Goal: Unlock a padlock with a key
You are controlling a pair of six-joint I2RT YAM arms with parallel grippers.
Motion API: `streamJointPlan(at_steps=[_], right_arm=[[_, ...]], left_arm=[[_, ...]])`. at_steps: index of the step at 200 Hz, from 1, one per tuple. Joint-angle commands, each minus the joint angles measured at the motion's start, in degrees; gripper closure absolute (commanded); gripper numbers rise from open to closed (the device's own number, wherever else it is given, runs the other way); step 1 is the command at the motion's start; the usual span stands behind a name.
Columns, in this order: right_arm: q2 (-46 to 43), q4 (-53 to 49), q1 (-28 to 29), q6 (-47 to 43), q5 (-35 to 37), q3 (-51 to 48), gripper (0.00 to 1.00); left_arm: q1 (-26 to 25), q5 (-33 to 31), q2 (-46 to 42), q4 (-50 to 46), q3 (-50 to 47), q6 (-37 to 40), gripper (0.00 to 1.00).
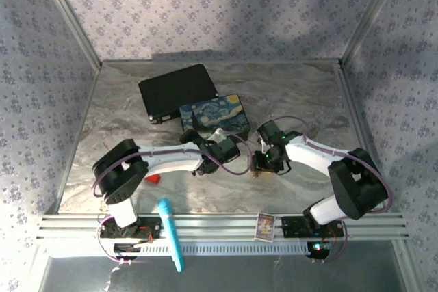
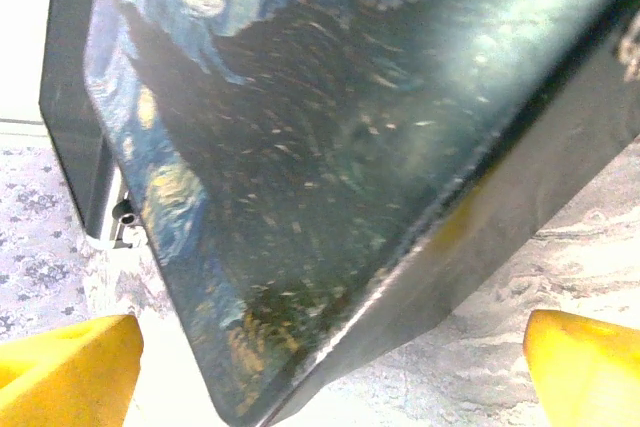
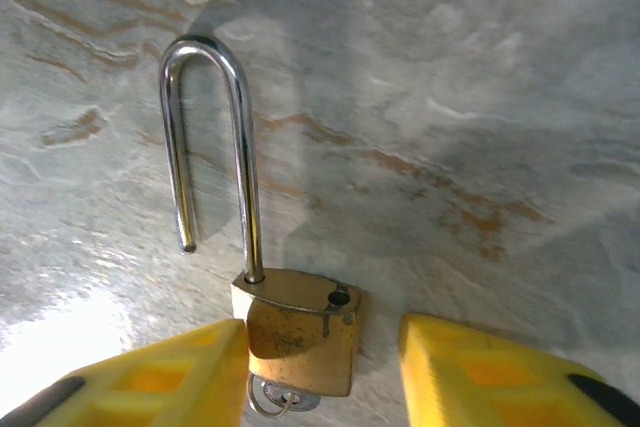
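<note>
The right gripper (image 3: 322,335) stands open at a middling width with the padlock (image 3: 295,332) lying on the marbled table (image 3: 480,97) between its fingers. In the right wrist view, the yellow finger (image 3: 170,377) on the picture's left is touching or just beside the brass body, and the other finger is apart from it. The silver shackle (image 3: 210,147) reaches away from the fingertips, its free end lifted out of the hole in the body. A small silver ring, perhaps the key (image 3: 283,402), shows at the body's near end. The left gripper (image 2: 328,325) is spread wide and holds nothing, with the painted box (image 2: 300,147) close ahead of its fingertips and rising between them.
</note>
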Motion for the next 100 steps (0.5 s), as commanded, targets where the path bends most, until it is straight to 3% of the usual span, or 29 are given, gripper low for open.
streamJointPlan(at_steps=[1,29,57,66,80,100], right_arm=[[-2.5,-1.3,0.1,-1.1,0.3,0.9,0.48],[-4.3,2.9,-0.7,-0.4,-5.6,2.0,0.43],[-7.0,4.1,-1.3,-0.2,-5.7,2.7,0.4],[-8.7,4.1,-1.3,-0.9,-3.6,2.9,0.31],[-11.8,2.9,-1.1,-1.9,0.3,3.8,0.03],[-15.7,0.7,-1.8,-3.3,4.1,5.2,0.01]], left_arm=[[1.1,-1.5,-3.7,-0.8,-1.1,-2.0,0.03],[2.8,-0.3,-5.3,0.1,-3.0,-2.1,0.03],[2.9,-0.7,-6.7,-0.1,-4.2,-3.3,0.03],[3.0,-0.3,-7.9,0.3,-4.8,-3.7,0.02],[3.7,1.3,-10.1,2.2,-6.3,-3.7,0.03],[6.2,2.6,-11.9,3.1,-7.3,-4.7,0.02]])
